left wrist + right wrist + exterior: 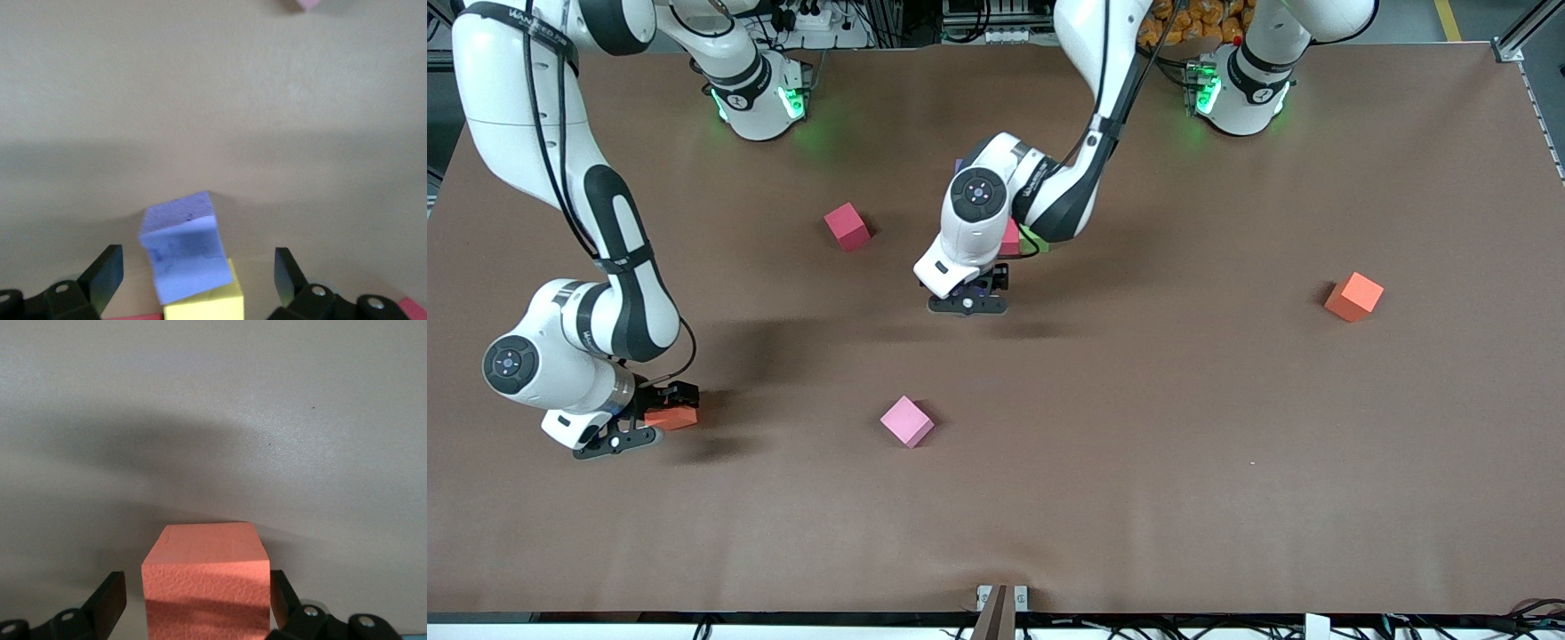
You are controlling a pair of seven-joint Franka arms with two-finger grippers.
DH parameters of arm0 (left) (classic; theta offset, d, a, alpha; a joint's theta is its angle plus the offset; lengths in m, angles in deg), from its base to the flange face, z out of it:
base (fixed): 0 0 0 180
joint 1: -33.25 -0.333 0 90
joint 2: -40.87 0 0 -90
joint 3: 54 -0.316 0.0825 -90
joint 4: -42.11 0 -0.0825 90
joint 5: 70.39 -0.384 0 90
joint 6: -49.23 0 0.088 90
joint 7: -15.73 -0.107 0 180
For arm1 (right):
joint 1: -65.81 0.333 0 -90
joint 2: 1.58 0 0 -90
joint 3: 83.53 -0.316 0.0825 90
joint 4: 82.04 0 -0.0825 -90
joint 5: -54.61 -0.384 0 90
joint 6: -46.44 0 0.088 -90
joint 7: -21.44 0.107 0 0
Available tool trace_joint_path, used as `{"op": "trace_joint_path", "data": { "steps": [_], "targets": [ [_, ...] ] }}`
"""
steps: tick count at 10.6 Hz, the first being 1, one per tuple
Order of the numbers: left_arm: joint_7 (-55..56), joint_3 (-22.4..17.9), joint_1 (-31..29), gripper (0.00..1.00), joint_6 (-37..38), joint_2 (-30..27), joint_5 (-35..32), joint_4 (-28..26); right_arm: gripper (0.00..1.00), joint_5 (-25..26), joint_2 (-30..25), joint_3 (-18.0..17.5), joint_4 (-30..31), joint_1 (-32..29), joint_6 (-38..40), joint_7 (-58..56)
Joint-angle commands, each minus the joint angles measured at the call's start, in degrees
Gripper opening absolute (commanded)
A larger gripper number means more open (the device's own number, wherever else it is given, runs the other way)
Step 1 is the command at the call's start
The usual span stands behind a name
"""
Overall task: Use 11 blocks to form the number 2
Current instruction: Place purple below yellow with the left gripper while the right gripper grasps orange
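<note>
Over the middle of the worktop (1227, 462): left pincer (967, 304), spread wide. Below its fingers (107, 270), touching neither: a tilted purple block (181, 248), leaning against a yellow block (208, 307). Partly hidden under that arm's wrist in the front view: a red block (1010, 240) and a green block (1037, 241) side by side.

Low at the right arm's end of the worktop: right pincer (199, 592), spread around an orange-red block (673, 417) sitting flat on the worktop. On one side a clear gap between finger and block; on the other, finger right up against the face, contact impossible to confirm.

Loose on the worktop, well apart from each other:
- red block (847, 226), farther from the front camera than the left pincer, toward the right arm's end
- light pink block (907, 421), nearer to the front camera than the left pincer
- orange block (1353, 296), alone toward the left arm's end
</note>
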Motion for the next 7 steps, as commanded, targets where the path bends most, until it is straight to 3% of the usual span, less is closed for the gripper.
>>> {"op": "trace_joint_path", "data": {
  "steps": [1, 4, 5, 7],
  "targets": [
    [-8.93, -6.68, 0.69, 1.0, 6.36, -3.14, 1.35, -0.52, 0.76, 0.34, 1.2, 0.39, -1.46, 0.36, -0.26, -0.08],
    [-11.26, -14.42, -0.36, 1.0, 15.32, -5.6, 1.09, -0.96, 0.49, 0.08, 1.2, 0.39, -1.11, 0.28, -1.31, -0.17],
    [-12.91, -14.79, -2.19, 1.0, 18.48, -7.26, 0.48, -1.92, 0.48, 0.08, 0.94, 0.39, -1.11, 0.36, -1.23, -0.17],
    [-17.48, -14.27, -5.19, 1.0, 19.12, -12.96, -12.55, -5.59, 0.49, 0.34, -2.9, 0.39, -0.32, 2.9, -0.61, -0.08]
  ]
}}
